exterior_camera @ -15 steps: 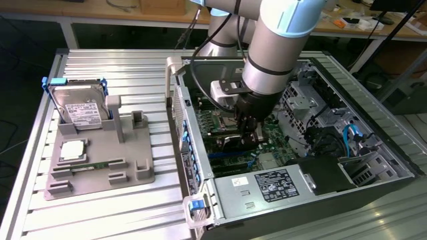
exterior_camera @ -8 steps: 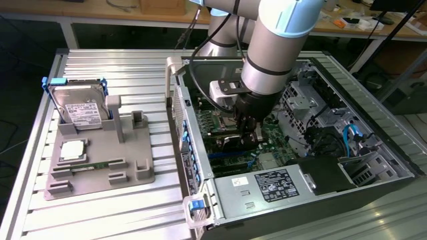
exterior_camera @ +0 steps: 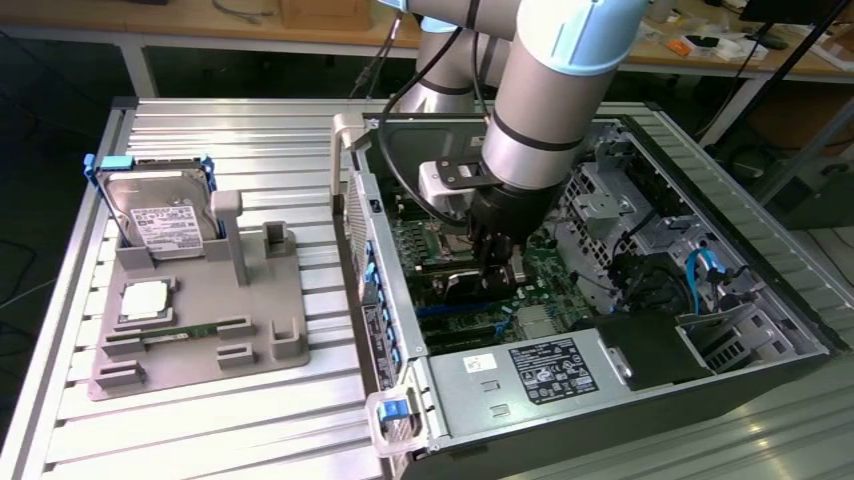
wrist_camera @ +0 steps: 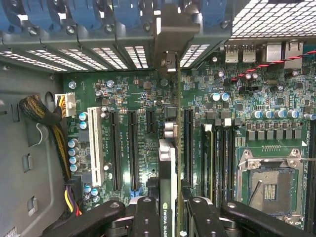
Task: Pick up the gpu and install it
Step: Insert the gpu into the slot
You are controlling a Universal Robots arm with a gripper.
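— Down inside the computer case (exterior_camera: 694, 420), where is the gpu (wrist_camera: 167, 192)?

— Between the fingers (wrist_camera: 145, 215) of the gripper (wrist_camera: 174, 206). They are pressed onto its two faces. The wrist view looks along the card's top edge: it stands upright and runs toward the rear wall.

— So the pick-up is done?

— I judge so. The card is in the grip and inside the case, well apart from the grey fixture (exterior_camera: 200, 350) outside, where the hard drive (exterior_camera: 158, 215) stands in its cradle. The gpu hangs over the motherboard (wrist_camera: 123, 89), lined up along the expansion slots (wrist_camera: 133, 148), with a long slot on each side of it.

— Seated?

— Cannot tell. The card hides its own lower edge. With the gripper clamped on it, I'd call the install unfinished.

— How tight is it?

— Tightest at the far end. The bracket (wrist_camera: 169, 34) stands right at the row of slot openings with blue latches (wrist_camera: 98, 15), touching or just short, I can't say which. Sideways there is more room. The memory slots (wrist_camera: 222, 158) are near, with the CPU socket (wrist_camera: 269, 190) beyond them. The cable bundle (wrist_camera: 47, 116) on the other side is well apart. Seen from the exterior view, the case lies open upward. Its latch wall is just beside the arm (exterior_camera: 561, 90) on the exterior view's left, and the drive cage (exterior_camera: 627, 215) is on the exterior view's right.
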